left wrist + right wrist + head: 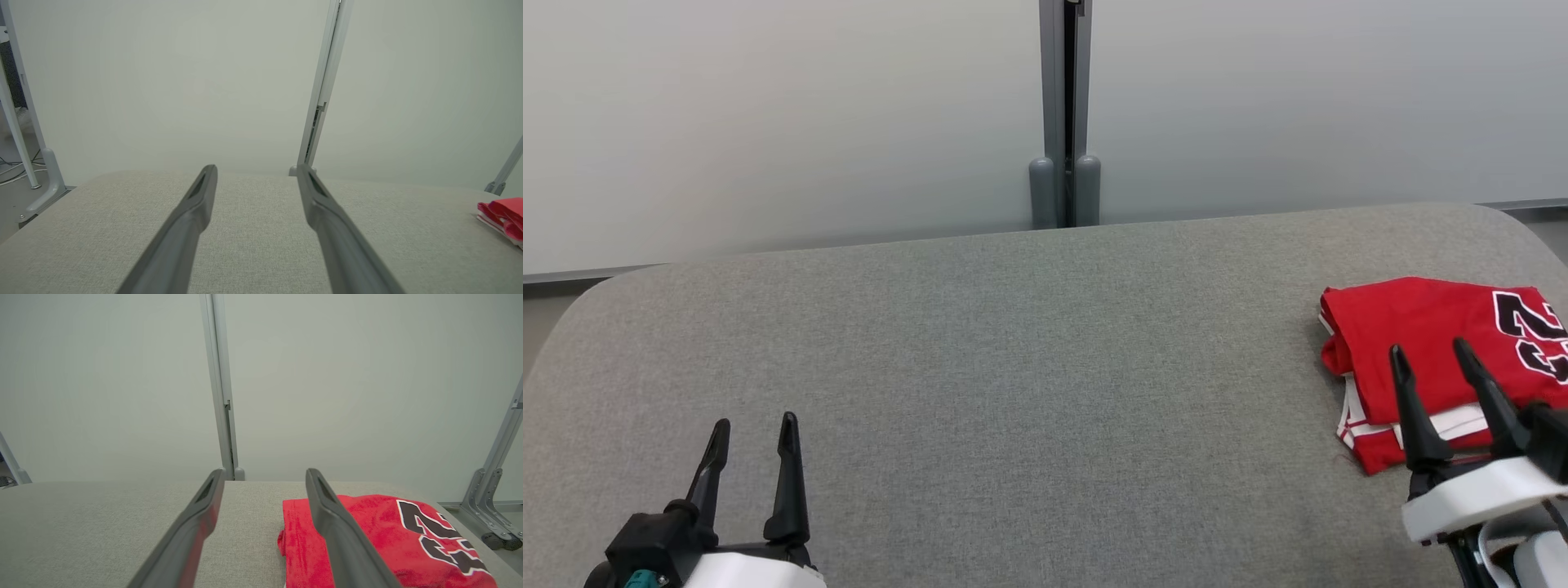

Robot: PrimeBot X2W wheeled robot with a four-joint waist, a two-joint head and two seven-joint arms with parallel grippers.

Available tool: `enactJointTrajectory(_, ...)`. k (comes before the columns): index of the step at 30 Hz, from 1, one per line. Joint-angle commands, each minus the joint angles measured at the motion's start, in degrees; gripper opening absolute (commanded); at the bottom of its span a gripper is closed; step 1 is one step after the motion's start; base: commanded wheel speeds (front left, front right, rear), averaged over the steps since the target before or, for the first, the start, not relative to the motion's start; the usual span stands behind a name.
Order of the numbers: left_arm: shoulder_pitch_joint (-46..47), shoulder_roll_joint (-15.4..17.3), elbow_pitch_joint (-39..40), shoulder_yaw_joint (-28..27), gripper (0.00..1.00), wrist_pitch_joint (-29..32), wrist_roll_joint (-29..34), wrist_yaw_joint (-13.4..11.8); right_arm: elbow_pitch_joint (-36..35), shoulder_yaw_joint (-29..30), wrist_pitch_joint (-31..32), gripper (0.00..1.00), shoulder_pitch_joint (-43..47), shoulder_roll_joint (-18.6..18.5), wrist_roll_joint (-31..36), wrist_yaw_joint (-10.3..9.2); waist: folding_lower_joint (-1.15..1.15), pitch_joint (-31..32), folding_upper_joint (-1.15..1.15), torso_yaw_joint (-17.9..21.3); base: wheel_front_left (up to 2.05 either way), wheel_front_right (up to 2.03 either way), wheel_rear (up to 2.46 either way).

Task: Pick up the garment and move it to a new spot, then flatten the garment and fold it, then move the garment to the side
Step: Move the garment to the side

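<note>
Garment sits folded on the table at my right, seemingly finished, so my left gripper and right gripper hover spread, empty.

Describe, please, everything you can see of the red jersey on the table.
The red jersey lies folded into a neat stack near the right end of the grey fabric-covered table. The cloth looks soft, with black numerals outlined in white on top and white trim at the near edges. The open right gripper is poised over it, not gripping.
</note>
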State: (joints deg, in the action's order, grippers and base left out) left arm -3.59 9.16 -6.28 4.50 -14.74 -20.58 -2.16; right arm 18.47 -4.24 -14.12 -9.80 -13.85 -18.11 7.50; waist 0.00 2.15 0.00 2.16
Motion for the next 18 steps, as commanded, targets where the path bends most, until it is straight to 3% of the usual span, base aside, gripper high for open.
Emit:
enactJointTrajectory(1, -0.50, 0.10, -0.45, -0.32, 1.00, -0.35, 0.66, -0.01, -2.07, 0.79, 0.12, 1.00, 2.22, 0.79, -1.22, -0.01, 0.00, 0.11, 0.00, -0.50, 0.00, 0.00, 0.00)
enactJointTrajectory(9, -0.80, -1.08, -2.80, -0.71, 1.00, -0.45, 2.45, 1.07, -7.41, 1.63, -0.07, 1.00, 8.87, 2.88, -3.48, 0.00, 0.00, 0.13, 0.00, -1.34, 0.00, 0.00, 0.00)
enactJointTrajectory(18, -0.20, -2.61, -3.68, -1.62, 1.00, -0.48, 4.68, 2.33, -7.14, -1.91, -0.09, 1.00, 7.73, 2.24, -4.09, 0.00, 0.00, 0.04, 0.00, -1.18, 0.00, 0.00, 0.00)
